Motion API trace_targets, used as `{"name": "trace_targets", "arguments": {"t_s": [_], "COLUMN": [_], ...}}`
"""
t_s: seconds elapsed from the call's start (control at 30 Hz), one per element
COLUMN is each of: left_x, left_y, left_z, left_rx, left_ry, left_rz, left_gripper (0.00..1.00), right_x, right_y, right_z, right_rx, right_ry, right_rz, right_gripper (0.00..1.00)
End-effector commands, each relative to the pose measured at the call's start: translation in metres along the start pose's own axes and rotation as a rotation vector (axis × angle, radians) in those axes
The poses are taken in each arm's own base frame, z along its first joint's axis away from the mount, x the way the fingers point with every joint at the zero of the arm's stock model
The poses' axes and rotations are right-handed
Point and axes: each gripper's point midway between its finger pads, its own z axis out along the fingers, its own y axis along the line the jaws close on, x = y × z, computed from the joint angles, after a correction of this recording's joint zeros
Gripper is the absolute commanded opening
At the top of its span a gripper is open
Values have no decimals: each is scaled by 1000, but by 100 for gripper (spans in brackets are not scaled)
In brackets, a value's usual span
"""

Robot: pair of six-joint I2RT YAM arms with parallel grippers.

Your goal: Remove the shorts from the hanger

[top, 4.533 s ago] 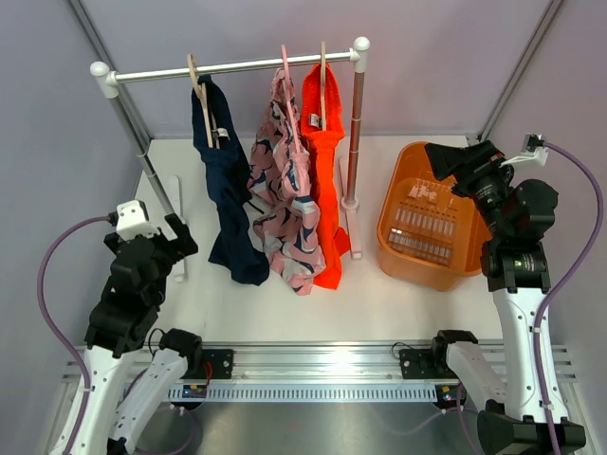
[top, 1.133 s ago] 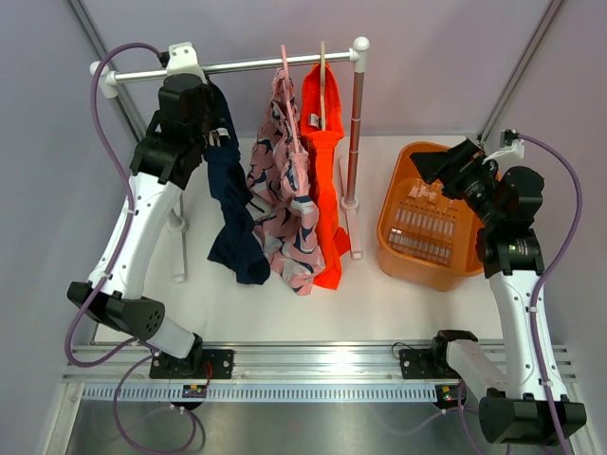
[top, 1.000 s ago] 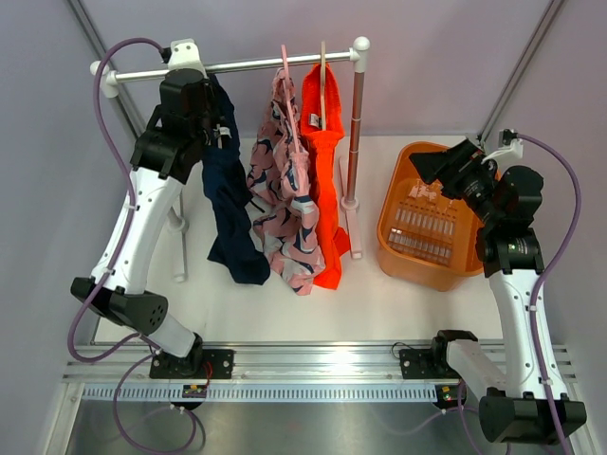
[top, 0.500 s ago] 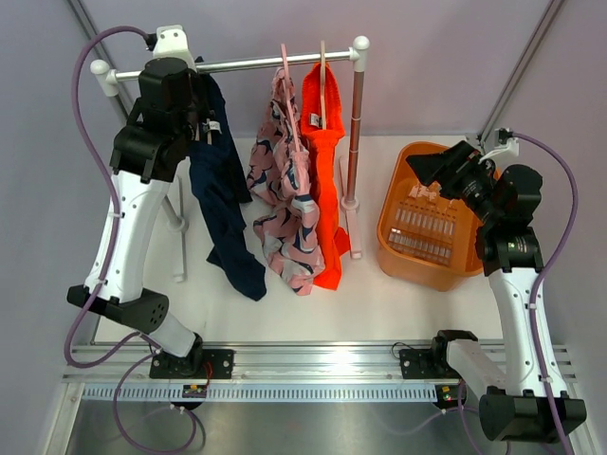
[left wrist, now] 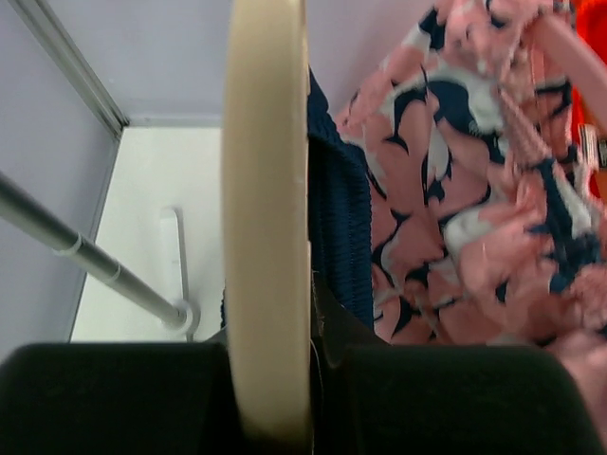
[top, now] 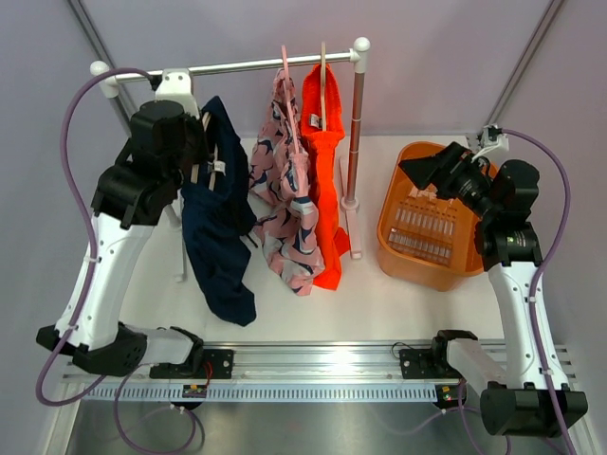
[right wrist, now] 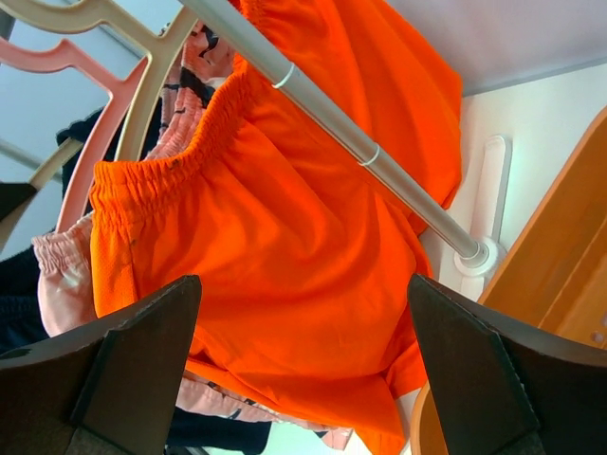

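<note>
The navy shorts hang from a pale wooden hanger that my left gripper is shut on, held in front of the rail and below it. In the left wrist view the hanger runs between my left gripper's fingers, with the navy shorts just behind it. The pink patterned shorts and the orange shorts hang on their hangers on the rail. My right gripper stands open above the basket, facing the orange shorts from a distance, nothing between the jaws of the right gripper.
An orange basket stands on the table at the right. The rack's right post rises between it and the orange shorts. The rack's left post stands behind my left arm. The right post crosses the right wrist view.
My left arm has drawn the hanger with the navy shorts away from the rail, toward the near side. The shorts now hang lower and nearer. The right arm has barely moved.
</note>
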Motion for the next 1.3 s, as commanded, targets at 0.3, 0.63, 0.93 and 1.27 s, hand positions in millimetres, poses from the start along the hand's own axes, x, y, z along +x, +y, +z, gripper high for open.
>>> {"name": "trace_targets", "arguments": {"t_s": [0.3,0.63,0.93,1.27], "left_x": [76,132,112,73], "left_y": [-57,-106,-122,-120], "left_z": [-78,-154,-178,-162], "left_rx": [466,970,1123,1015], "left_ry": [124,247,176,93], "left_rz": [39,107,114,107], "left_gripper": [0,0,0,0], "right_x": [41,95,140,168], "right_y": [102,149,178,188], "right_z": [-19,-27,-19,-11], "right_rx": [-220,-354,-360,-209], "right_ry": [152,313,436,477], "right_rz": [-203,-229,-274,-346], "right_gripper": [99,96,93,86]}}
